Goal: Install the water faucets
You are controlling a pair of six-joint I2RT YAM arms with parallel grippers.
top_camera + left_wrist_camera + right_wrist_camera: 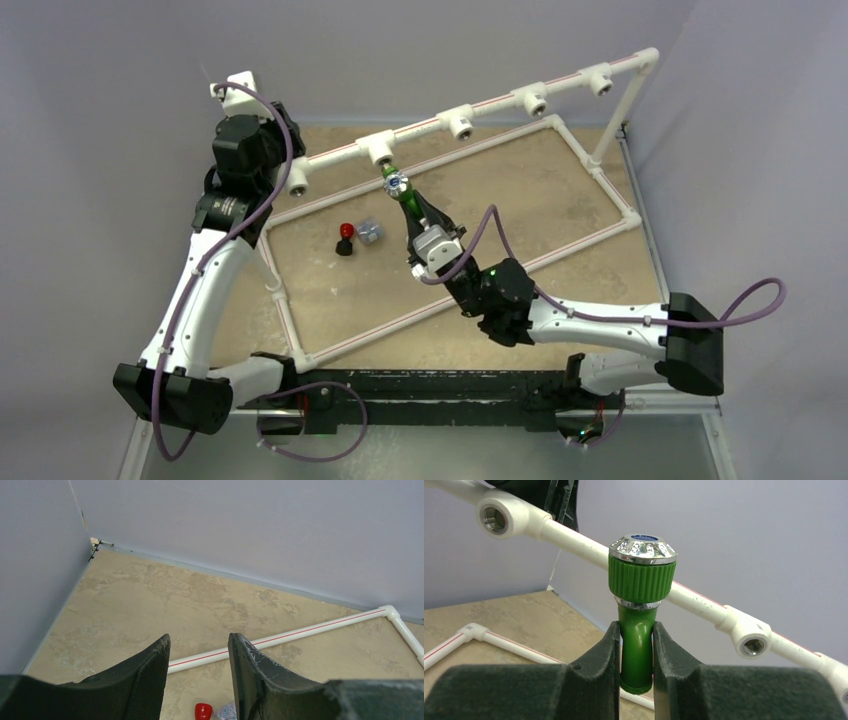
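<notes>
Glossy green plastic faucet (636, 645), chrome-capped

The left arm (195, 290) rises from its base at the near left corner of the bench (560, 200) and reaches along the left edge toward the far left corner, with the wrist bent. The left gripper (200, 638) is raised above the bench, and its two fingers (150, 675) stand apart. The right arm (600, 325) is raised above the bench along the near edge from the near right corner, then turns toward the middle of the bench. The right gripper (635, 630) points to the far side, and it is closed tightly on the stem of a green faucet (641, 575), held above the bench.
</notes>
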